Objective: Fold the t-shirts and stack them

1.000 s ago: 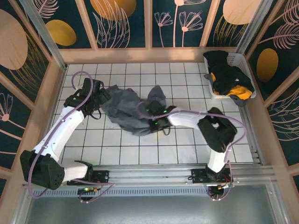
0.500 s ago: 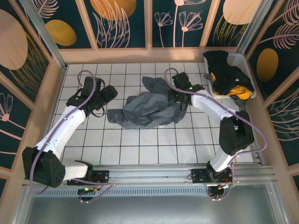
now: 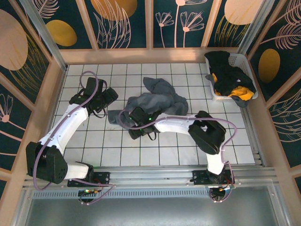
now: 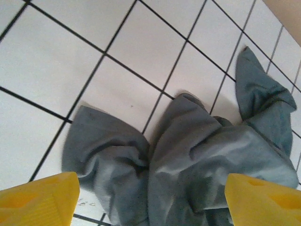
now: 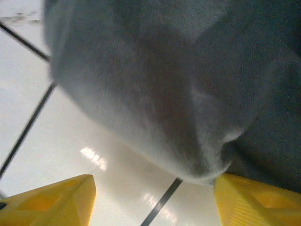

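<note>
Grey t-shirt [image 3: 157, 101] lay crumpled, basket [image 3: 241, 57] well to its right. Left gripper [image 3: 107, 98] sat just left of the shirt, jaws wide, empty. Right gripper [image 3: 136, 126] was at the shirt's near-left edge, spread wide, apparently gripping nothing (wrist view blurry).

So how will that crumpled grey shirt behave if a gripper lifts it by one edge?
Probably floppy: the grey t-shirt lies in soft bunched folds on the tiled table, so it would likely drape from a single pinch. It looks thin, so likely light. Pushed, it would probably wrinkle up rather than slide whole.
</note>
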